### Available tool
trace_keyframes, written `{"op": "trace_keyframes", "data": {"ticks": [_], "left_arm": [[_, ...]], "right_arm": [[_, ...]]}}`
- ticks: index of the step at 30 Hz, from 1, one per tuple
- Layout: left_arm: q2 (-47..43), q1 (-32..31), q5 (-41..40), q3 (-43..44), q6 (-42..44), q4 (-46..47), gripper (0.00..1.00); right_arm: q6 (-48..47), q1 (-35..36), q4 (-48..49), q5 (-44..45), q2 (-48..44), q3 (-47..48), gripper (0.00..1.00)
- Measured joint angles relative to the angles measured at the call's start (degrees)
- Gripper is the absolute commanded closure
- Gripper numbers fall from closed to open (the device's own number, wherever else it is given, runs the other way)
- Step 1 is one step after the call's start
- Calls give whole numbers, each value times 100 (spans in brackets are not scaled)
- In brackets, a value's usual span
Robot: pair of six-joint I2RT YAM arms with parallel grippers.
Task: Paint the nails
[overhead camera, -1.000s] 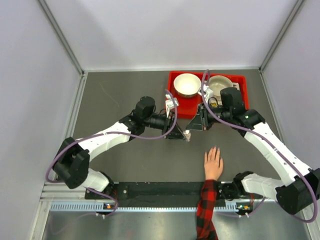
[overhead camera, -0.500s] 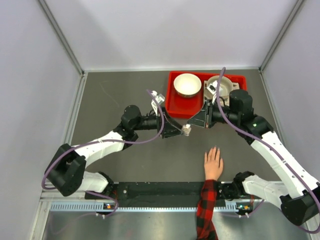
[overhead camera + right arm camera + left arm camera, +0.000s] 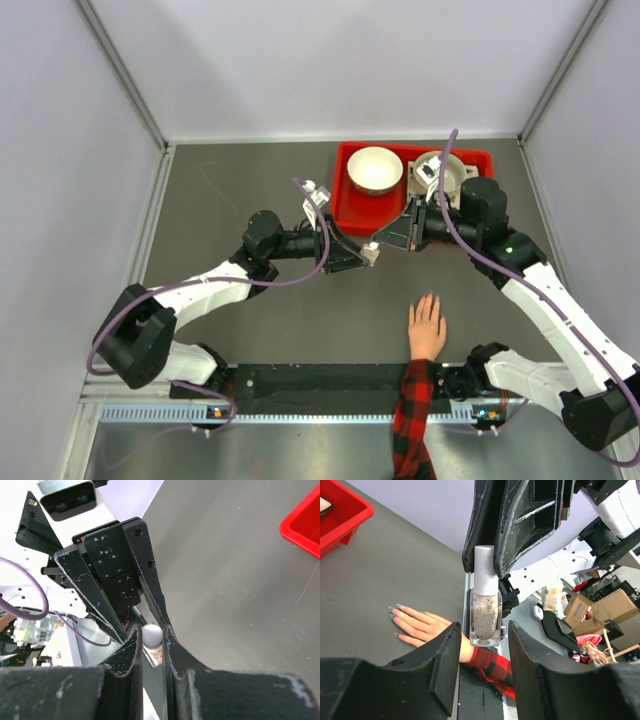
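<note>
Now our left hand [image 3: 485, 628] has loosened, its jaws standing just off the polish bottle [image 3: 485, 617], while our right hand [image 3: 151, 641] stays clenched on the white cap [image 3: 485, 570]. Uncapping looks close; the nails [image 3: 398, 606] lie bare on the surface [image 3: 300, 310], well apart.

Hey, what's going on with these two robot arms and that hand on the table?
Over the table, the right pincer is shut on the white cap of a small nail polish bottle, while the left pincer brackets its glass body with a slim gap each side. A person's hand in a plaid sleeve lies flat nearby, its nails waiting.
</note>
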Motion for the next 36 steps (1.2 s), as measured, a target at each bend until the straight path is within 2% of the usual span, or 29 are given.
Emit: {"op": "trace_keyframes", "data": {"ticks": [14,18,28,31,32,33,34,35,36], "left_arm": [[28,-59,-142,31,-17,4,55],[153,-107,-177,155,-22,7,63],[195,-114,-212,184,26,-83,66],[195,-116,-210,184,7,-76,81],[197,-116,-197,184,13,-37,94],[199,-116,-199,184,15,-22,100],[205,-116,-192,184,-2,0,100],[212,-116,-181,184,0,11,100],[214,-116,-188,186,50,4,100]], "right_arm": [[0,101,15,155,92,0,100],[-13,151,11,225,98,0,100],[-74,186,-26,334,92,0,100],[-83,186,-26,339,85,0,100],[-63,186,-26,337,85,0,100],[-52,186,-26,337,83,0,100],[-50,186,-24,337,79,0,99],[-50,186,-26,337,74,0,90],[-61,186,-37,341,74,2,69]]}}
